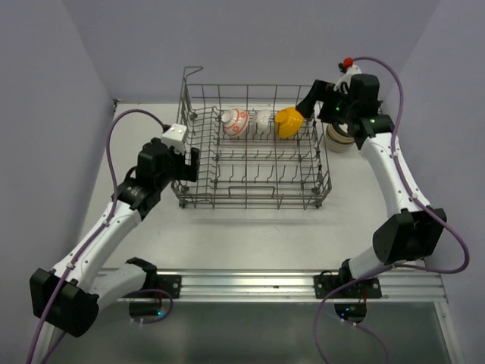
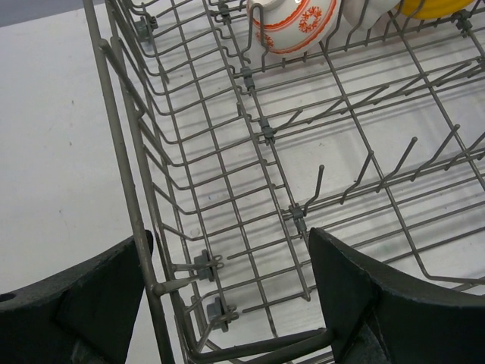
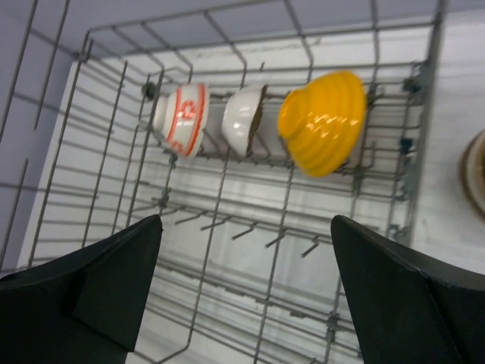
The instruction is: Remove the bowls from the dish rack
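**Bowls cut off at the frame, a stack half hidden**

In the left wrist view, the top edge cuts the orange-patterned bowl (image 2: 292,23), the white bowl (image 2: 364,9) and the yellow bowl (image 2: 433,6) along the far edge of the dish rack (image 2: 227,189), so only their lower parts show. From above, the stacked bowls (image 1: 339,140) on the table just off the rack's right edge sit largely behind the right arm (image 1: 386,163), so their number cannot be told. The right wrist view catches only a sliver of them at its right edge.
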### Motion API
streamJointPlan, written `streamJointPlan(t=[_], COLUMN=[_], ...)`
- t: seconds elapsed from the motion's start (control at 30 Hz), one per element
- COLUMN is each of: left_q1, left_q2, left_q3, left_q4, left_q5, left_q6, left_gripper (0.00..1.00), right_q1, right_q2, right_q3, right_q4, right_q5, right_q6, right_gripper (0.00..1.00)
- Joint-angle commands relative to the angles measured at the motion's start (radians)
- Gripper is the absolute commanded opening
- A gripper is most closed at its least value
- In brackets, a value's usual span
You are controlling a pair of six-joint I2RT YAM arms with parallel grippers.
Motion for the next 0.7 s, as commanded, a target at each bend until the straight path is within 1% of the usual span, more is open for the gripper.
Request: streamJointPlan(t=[0.0,0.07,0.17,0.27,0.4,0.5,0.67], left_q1=[0.004,0.004,0.004,0.004,0.004,0.004,0.004], left_q2=[0.001,0.006,0.027,0.046,0.030,-0.003,-0.072], left_q3=[0.020,0.021,0.037,0.060,0.054,0.044,0.046], left_q4=[0.001,0.000,-0.012,-0.051,-0.078,-0.107,-0.164], left_q5=[-0.044,-0.044,-0.049,-0.066,-0.067,-0.058,-0.021], left_q6=[-0.001,-0.008,-0.013,-0.027,-0.053,-0.074,-0.100], left_gripper=[0.86,0.78,0.72,0.71,0.70,0.67,0.65], right_q1=[0.070,0.087,0.089,0.089,0.090,0.090,0.107], right_q2=[-0.042,-0.067,-0.127,-0.168,-0.178,-0.179,-0.178], right_q3=[-0.125,-0.214,-0.309,-0.366,-0.394,-0.403,-0.406], right_q4=[0.069,0.089,0.140,0.163,0.163,0.163,0.189], right_q5=[-0.057,-0.091,-0.099,-0.119,-0.151,-0.162,-0.192], right_q6=[0.033,0.053,0.065,0.071,0.068,0.065,0.080], right_gripper=[0.99,0.99,0.98,0.98,0.98,0.99,0.99])
